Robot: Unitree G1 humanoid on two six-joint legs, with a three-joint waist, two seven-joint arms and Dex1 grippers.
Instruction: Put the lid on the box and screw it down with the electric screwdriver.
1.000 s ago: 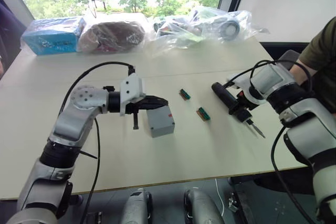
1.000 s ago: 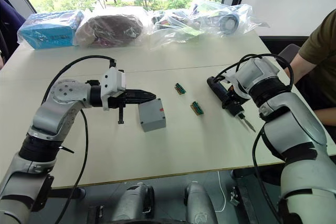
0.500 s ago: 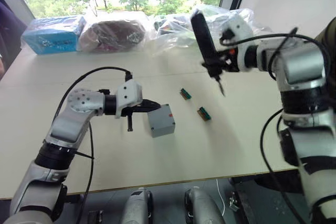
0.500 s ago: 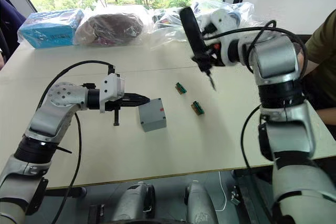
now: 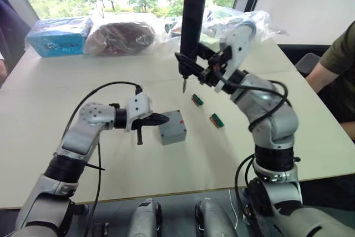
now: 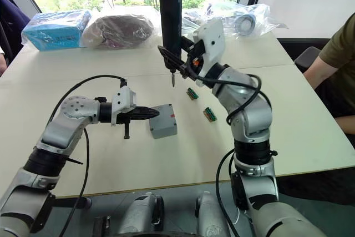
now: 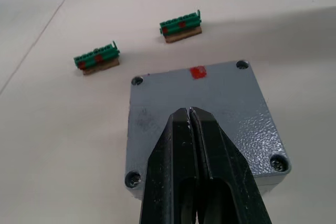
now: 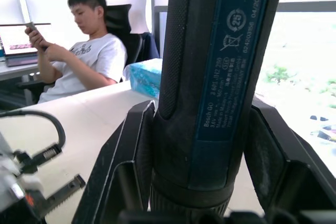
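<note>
The box (image 5: 171, 127) sits mid-frame on the table (image 5: 55, 92), its lid (image 7: 210, 111) already on top with 4 corner screws. Rigid cast metal, it looks fairly heavy and smooth-sided, so pressing down on top should steady it better than pinching. The left gripper (image 7: 190, 124) has its fingers pressed together over the lid. The right gripper (image 6: 180, 62) clamps the screwdriver (image 6: 170, 20) upright at upper centre, bit down, above the box. The pale table is flat; 2 green connectors (image 5: 214, 120) lie nearby, bags along the window edge, a person at far right.
</note>
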